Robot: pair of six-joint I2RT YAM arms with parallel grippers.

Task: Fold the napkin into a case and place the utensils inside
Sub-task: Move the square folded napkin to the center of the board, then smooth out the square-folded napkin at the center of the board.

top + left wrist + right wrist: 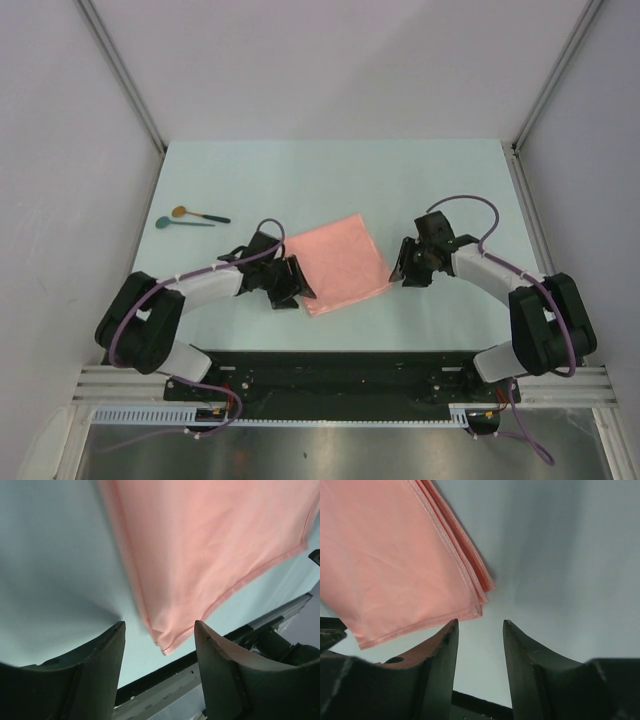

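Supporting surface: pale mint tabletop (250, 180), flat, carrying everything.
Cloth: salmon-pink folded napkin (340, 262), layered, lying centre between the arms.
Left end effector (297, 285): fingers spread, near-left cloth corner between them; advise pinching every layer at once.
Right end effector (402, 268): fingers spread, just short of the right corner; advise lifting level with the left.
Utensils: two thin teal-handled spoons (193, 217), far left, well apart from the cloth.

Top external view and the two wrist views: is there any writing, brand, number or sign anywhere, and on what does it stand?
No text can be read in any view.
The napkin is plain pink, the two spoons show no marking at this size, and the left gripper and right gripper show bare dark fingers.
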